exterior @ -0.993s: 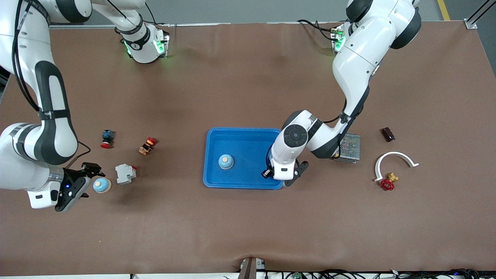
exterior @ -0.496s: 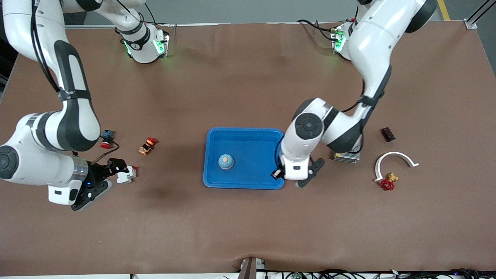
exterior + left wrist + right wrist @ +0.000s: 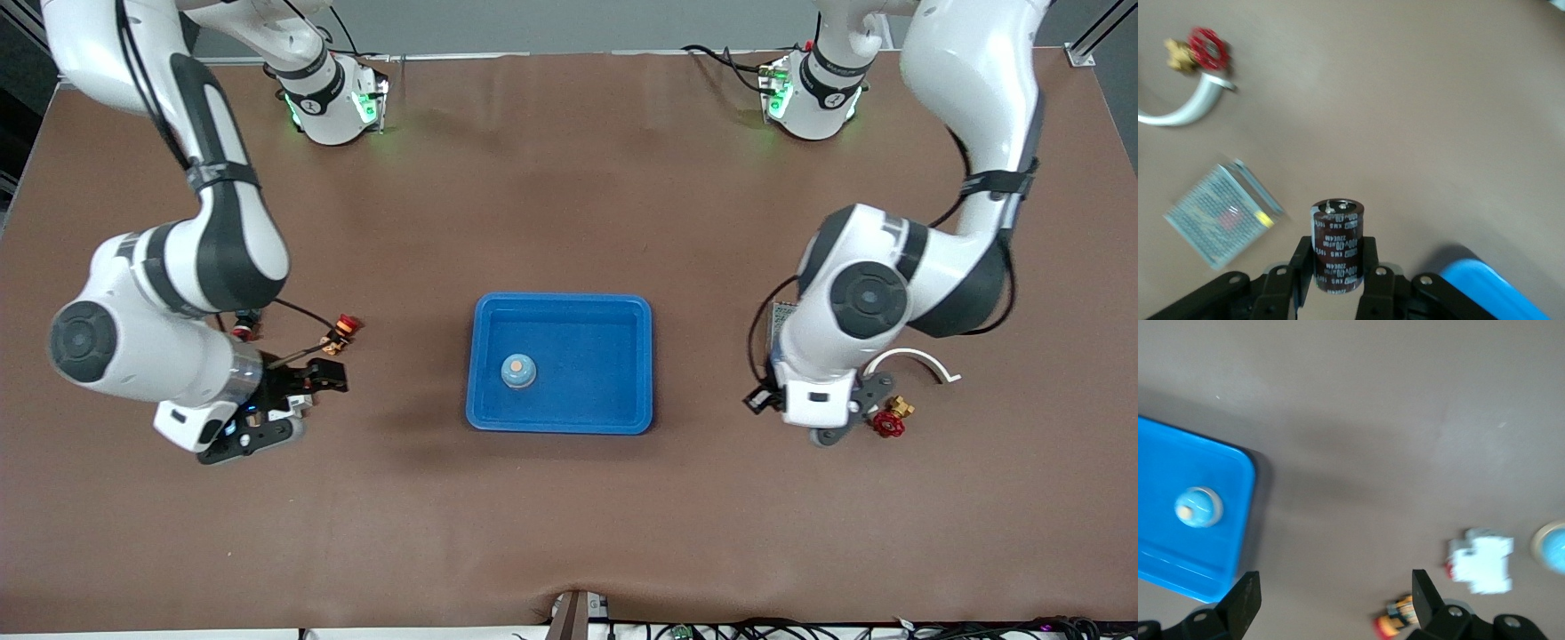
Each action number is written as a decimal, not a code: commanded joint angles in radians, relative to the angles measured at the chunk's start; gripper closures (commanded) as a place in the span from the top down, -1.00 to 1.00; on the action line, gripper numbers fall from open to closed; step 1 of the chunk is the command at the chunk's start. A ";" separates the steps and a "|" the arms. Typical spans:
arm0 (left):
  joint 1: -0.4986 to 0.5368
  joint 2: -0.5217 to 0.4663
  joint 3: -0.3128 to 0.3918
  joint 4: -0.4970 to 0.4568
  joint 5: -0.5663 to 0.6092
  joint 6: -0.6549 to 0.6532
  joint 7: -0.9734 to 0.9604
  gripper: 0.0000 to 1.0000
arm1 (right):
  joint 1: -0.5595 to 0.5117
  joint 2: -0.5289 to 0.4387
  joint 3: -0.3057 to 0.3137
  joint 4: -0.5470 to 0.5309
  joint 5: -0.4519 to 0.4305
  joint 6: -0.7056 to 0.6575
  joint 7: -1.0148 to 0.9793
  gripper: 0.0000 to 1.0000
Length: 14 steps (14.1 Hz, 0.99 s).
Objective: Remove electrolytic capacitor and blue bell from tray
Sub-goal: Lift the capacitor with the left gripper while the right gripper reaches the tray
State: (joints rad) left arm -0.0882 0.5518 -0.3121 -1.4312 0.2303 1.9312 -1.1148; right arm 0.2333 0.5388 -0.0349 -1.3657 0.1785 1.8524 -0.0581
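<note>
Brown table [image 3: 569, 516]: blue tray [image 3: 622, 311] holding one bell [image 3: 518, 371]; left gripper [image 3: 1337, 283] clamps capacitor [image 3: 1337, 243] near red valve [image 3: 887, 424]; right gripper [image 3: 1331, 600] wide, near white breaker [image 3: 1481, 568].

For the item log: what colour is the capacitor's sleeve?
Dark brown capacitor with pale print, clearest in the left wrist view.

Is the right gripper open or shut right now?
Open. In the right wrist view the right gripper shows its two fingers spread wide with bare table between them, nothing held.

Tray [image 3: 560, 307]: showing bright blue. Bell [image 3: 518, 370] in tray: showing pale blue, cream top. Capacitor [image 3: 1337, 245]: showing dark brown, white print. Valve wheel [image 3: 886, 424]: showing red. Table [image 3: 569, 516]: showing brown.
</note>
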 commanded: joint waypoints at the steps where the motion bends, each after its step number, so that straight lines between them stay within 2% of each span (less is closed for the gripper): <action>1: 0.099 -0.069 -0.009 -0.118 -0.014 -0.001 0.103 -1.00 | 0.076 -0.017 -0.005 -0.004 -0.019 -0.007 0.206 1.00; 4: 0.214 -0.069 -0.009 -0.159 -0.009 -0.001 0.222 -1.00 | 0.151 -0.007 -0.006 -0.004 -0.021 0.017 0.354 1.00; 9: 0.349 -0.067 -0.007 -0.189 0.009 0.005 0.398 -1.00 | 0.253 0.041 -0.006 -0.007 -0.016 0.152 0.596 1.00; 11: 0.427 -0.050 -0.009 -0.189 0.020 0.026 0.485 -1.00 | 0.279 0.079 -0.006 -0.007 -0.019 0.207 0.652 1.00; 14: 0.484 -0.010 -0.005 -0.193 0.024 0.078 0.547 -1.00 | 0.313 0.128 -0.006 -0.007 -0.016 0.270 0.667 1.00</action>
State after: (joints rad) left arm 0.3650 0.5298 -0.3080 -1.6033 0.2366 1.9725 -0.5968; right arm 0.5275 0.6409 -0.0342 -1.3817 0.1756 2.0964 0.5779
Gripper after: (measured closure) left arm 0.665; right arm 0.000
